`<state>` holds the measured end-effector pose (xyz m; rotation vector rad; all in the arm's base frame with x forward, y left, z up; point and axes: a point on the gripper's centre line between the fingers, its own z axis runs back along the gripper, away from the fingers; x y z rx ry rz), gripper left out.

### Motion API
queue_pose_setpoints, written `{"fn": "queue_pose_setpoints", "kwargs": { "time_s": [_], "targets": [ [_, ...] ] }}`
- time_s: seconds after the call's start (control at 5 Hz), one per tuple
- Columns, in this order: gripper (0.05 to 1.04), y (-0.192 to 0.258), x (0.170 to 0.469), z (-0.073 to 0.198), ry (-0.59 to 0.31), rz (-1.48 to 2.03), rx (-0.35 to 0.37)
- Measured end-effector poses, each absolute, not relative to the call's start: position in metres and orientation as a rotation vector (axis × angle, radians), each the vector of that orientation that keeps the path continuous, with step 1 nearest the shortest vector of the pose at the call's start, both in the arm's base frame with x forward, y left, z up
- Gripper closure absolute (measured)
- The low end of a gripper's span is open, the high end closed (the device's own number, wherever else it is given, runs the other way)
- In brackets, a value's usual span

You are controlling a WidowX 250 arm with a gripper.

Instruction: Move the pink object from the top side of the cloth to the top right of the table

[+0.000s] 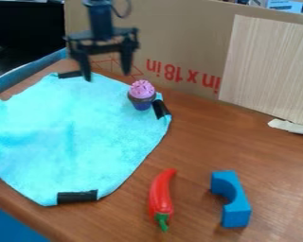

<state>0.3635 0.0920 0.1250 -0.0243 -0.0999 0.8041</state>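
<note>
black two-finger hand (106, 76) hangs open and empty, likely spread to straddle the pink-topped toy cupcake (142, 95) upright on the light-blue fabric cloth (84, 137).

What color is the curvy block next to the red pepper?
The curvy block is blue, seen best in the camera view.

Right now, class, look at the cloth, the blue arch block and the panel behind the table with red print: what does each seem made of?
Cloth: soft fabric, perhaps terry or microfibre, matte, with creases and a wavy edge.
Blue arch block: smooth; painted wood or foam, the look leaves it open.
Panel: probably cardboard, matte, plain brown with red print.
</note>
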Motion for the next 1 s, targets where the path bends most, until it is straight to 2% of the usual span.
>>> {"fn": "queue_pose_setpoints", "kwargs": {
  "time_s": [0.4, 1.0],
  "targets": [
    [0.084, 0.052, 0.401, 0.124, -0.147, 0.774, -0.024],
    [0.084, 0.060, 0.418, 0.087, -0.169, 0.786, 0.042]
  ]
}}
